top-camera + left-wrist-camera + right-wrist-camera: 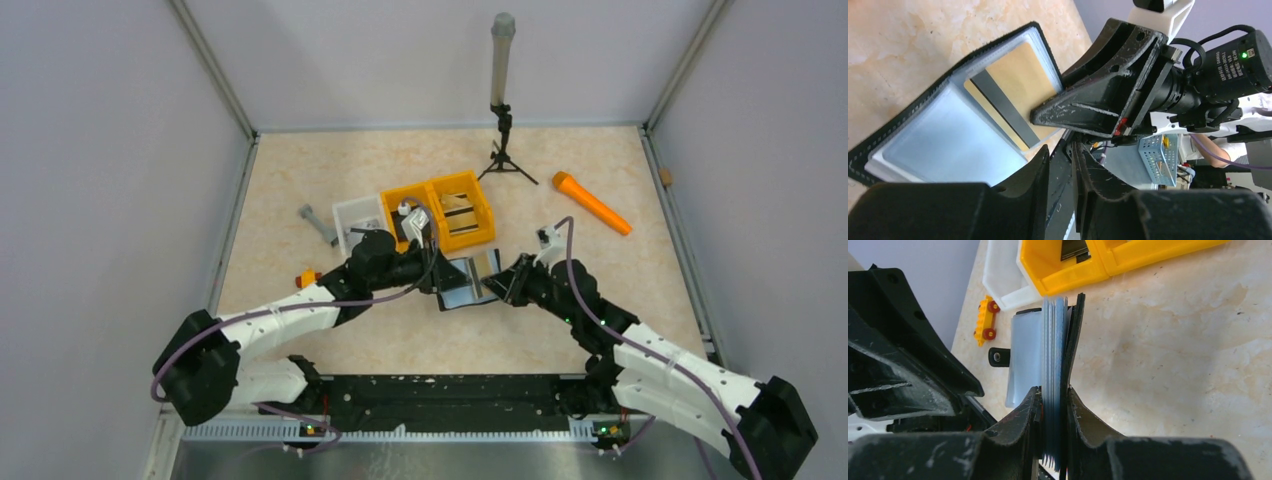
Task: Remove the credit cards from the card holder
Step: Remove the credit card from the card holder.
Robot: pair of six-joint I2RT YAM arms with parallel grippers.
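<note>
Right pincer [1053, 405] is clamped tight on the edge of the black folding card holder with clear pale-blue sleeves [1025, 357]. It holds the holder open over the marbled beige tabletop [1173, 340], just on the near side of the yellow plastic bin [1068, 275]. Left pincer [1060, 162] stands narrow at the sleeve corner where a tan plastic card with a grey stripe [1018, 85] shows; it grips nothing.
</note>
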